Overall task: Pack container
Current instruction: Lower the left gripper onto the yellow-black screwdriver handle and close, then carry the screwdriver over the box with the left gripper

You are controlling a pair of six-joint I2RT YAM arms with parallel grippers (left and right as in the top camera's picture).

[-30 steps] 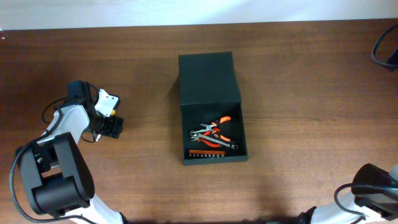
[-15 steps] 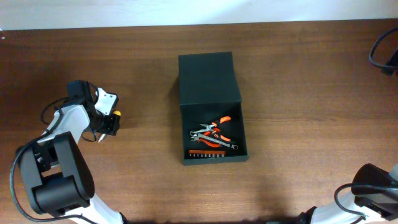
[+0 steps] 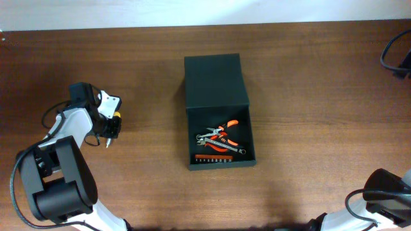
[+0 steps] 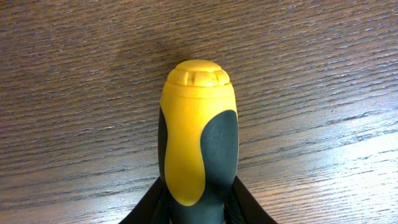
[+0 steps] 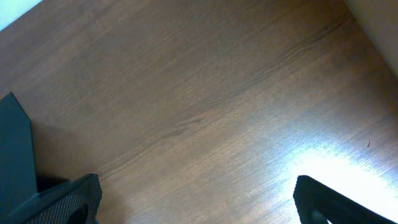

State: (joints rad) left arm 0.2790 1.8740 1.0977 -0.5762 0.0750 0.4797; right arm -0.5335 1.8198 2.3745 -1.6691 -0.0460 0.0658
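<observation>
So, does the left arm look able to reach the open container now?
Probably yes: the container lies with its lid open and only bare table between, though the left end effector is closed around a screwdriver.

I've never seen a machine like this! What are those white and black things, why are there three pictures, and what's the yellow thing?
They are two robot arms at a wooden table, each ending in a two-fingered gripper. One picture looks down from above; the other two come from little cameras on the wrists. In the middle lies an open dark container with orange pliers and a wrench inside. The left gripper hugs the yellow-and-black handle of a screwdriver. The right gripper is wide open, holding nothing.
</observation>
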